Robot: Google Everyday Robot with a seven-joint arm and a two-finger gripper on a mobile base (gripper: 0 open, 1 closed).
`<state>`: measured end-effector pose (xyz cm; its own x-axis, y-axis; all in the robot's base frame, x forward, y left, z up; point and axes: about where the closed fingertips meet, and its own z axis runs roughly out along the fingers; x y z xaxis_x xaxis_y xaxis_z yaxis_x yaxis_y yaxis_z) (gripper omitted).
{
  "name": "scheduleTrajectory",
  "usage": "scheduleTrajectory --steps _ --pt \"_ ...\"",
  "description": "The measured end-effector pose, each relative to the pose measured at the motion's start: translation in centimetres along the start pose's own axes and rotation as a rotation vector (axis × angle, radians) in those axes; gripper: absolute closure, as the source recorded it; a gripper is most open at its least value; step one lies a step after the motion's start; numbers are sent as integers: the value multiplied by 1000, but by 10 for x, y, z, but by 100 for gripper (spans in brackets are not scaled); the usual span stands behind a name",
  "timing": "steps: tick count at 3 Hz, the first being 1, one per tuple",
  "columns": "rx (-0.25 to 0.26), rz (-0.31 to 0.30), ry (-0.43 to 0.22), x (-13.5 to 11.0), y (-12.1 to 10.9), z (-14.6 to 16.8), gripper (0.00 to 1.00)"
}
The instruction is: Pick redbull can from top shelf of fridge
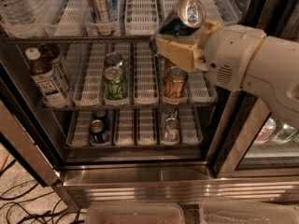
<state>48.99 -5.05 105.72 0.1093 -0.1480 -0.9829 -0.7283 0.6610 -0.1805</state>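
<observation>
The tool is closed on the redbull can, its pale fingers clamped across the dark blue body. The can is tilted, lid up and toward the camera. It is held in the air at the front edge of the top shelf, to the right of the middle lanes, and looks lifted off its lane.

The step in hand seems to be bringing the can down from the top shelf. To do it well, the grip should stay firm but not crush the thin wall. The way down should stay clear of the shelf's clear lips and the dark door frame on the right. Since the can sits slanted in the fingers, a slow, steady descent lowers the risk of it slipping. The silver can stands well to the left and is not in the way.

No logo shows on the held can. The bottle has a white label with dark print I cannot read. The green can and copper can show no legible writing.
</observation>
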Motion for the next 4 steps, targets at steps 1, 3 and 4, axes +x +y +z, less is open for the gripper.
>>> scheduleTrajectory --steps 1,3,4 --pt "-41 -14 33 12 13 -8 100" --pt "-258 2 163 27 35 -2 100" --pt "-334 5 224 38 55 -8 100"
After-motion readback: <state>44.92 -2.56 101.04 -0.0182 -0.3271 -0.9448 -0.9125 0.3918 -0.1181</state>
